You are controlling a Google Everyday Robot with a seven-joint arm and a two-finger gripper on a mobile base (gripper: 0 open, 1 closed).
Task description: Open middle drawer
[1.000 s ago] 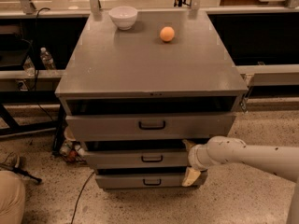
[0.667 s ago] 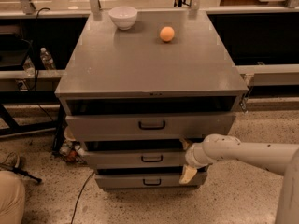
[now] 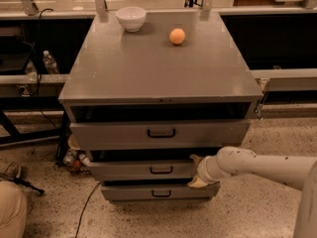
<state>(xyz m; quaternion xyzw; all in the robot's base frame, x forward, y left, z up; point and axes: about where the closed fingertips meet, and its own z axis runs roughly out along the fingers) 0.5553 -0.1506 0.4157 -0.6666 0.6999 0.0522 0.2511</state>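
Gripper (image 3: 196, 170) sits at the right end of the middle drawer (image 3: 138, 170), right of its black handle (image 3: 162, 170), not on it. We see its tan fingertips (image 3: 193, 158) apart, one above the drawer front and one below; whether they pinch it, we can't tell. The drawer lies between the top drawer (image 3: 114, 134) and bottom drawer (image 3: 129, 192) and looks barely out. We judge nearly the whole pull remains. A bowl (image 3: 131, 18) and an orange (image 3: 177, 36) sit far back on the counter (image 3: 148, 68).

I can read no text, label, number or sign anywhere in view. My hand (image 3: 197, 171) sits at about four o'clock, at the right end of the middle drawer (image 3: 143, 170).
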